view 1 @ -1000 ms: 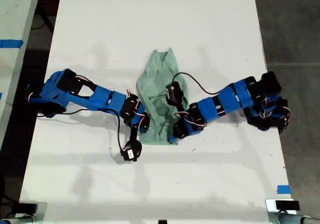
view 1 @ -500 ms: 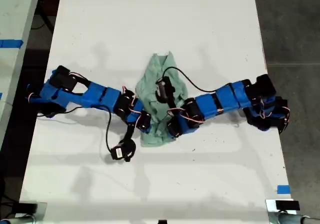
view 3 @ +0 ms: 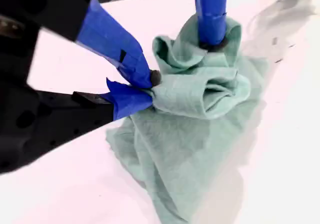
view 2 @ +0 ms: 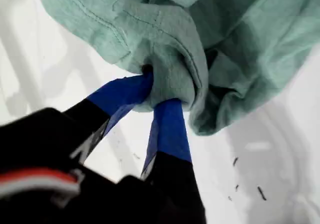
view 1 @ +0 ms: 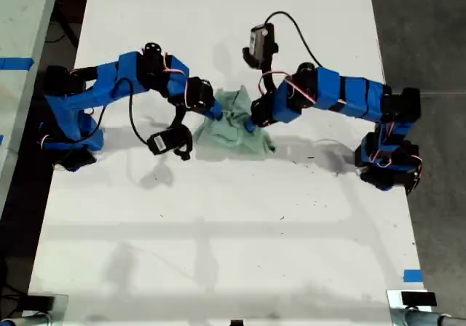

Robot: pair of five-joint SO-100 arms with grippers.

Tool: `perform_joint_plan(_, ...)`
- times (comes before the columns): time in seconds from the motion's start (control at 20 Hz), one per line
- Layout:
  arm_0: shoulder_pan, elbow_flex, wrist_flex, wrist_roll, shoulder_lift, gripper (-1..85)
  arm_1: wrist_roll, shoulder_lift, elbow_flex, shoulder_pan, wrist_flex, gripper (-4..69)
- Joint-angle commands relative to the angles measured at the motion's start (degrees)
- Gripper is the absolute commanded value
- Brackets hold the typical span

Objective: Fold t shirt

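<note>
The t shirt (view 1: pixel 233 133) is a pale mint-green bunched heap on the white table, near the exterior view's top middle. My first gripper (view 1: pixel 250 124) comes in from the exterior view's right and is shut on a thick fold of the t shirt (view 2: pixel 240 39); its blue fingertips (view 2: pixel 170 119) dig into the cloth. My second gripper (view 1: pixel 217 113) reaches from the exterior view's left and is shut on a fold of the t shirt (view 3: pixel 185 149). In the second wrist view my second gripper (view 3: pixel 150 88) pinches the cloth, and the other arm's blue finger (view 3: pixel 210 14) stands just beyond.
The white table (view 1: pixel 233 253) runs on toward the exterior view's bottom. Both arm bases sit at its side edges, one (view 1: pixel 69 122) at the exterior view's left, one (view 1: pixel 389 158) at its right. Camera cables loop above the arms. Dark floor lies past the table's right edge.
Both arms have swung toward the exterior view's top, carrying the shirt's lower edge with them. The shirt, long and flat before, is now a short bunched heap.
</note>
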Motion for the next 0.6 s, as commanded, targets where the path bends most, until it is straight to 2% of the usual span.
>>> perform_joint_plan(0.0, -10.1, 0.5, 0.6, 4.2, 3.9, -0.3, -6.6, 4.8, -0.3, 10.1, -0.2, 1.5)
perform_joint_plan(0.15, -18.9, 1.6, 0.6, 8.0, -0.3, 0.9, -12.4, 3.6, 4.7, 20.5, -4.9, 1.5)
perform_joint_plan(0.25, -22.4, 1.3, 0.6, 11.3, -6.5, 19.1, -14.2, -0.4, 9.4, 25.8, -8.8, 3.5)
perform_joint_plan(0.3, -24.0, 1.3, 0.8, 12.4, -10.2, 23.0, -14.2, -4.2, 9.9, 27.9, -8.8, 17.7)
perform_joint_plan(0.35, -25.6, 1.1, 1.6, 13.2, -14.2, 25.1, -14.2, -8.1, 9.2, 29.1, -7.5, 20.8)
perform_joint_plan(0.45, -28.1, 0.9, 3.9, 14.0, -19.1, 28.5, -14.1, -10.9, 8.7, 30.1, -5.4, 37.9)
perform_joint_plan(0.5, -28.5, 0.9, 4.4, 14.1, -18.9, 29.0, -14.8, -10.0, 8.5, 30.0, -4.7, 42.1)
perform_joint_plan(0.55, -28.5, 0.7, 4.9, 13.7, -17.1, 29.1, -15.3, -8.6, 7.6, 29.7, -3.6, 42.9)
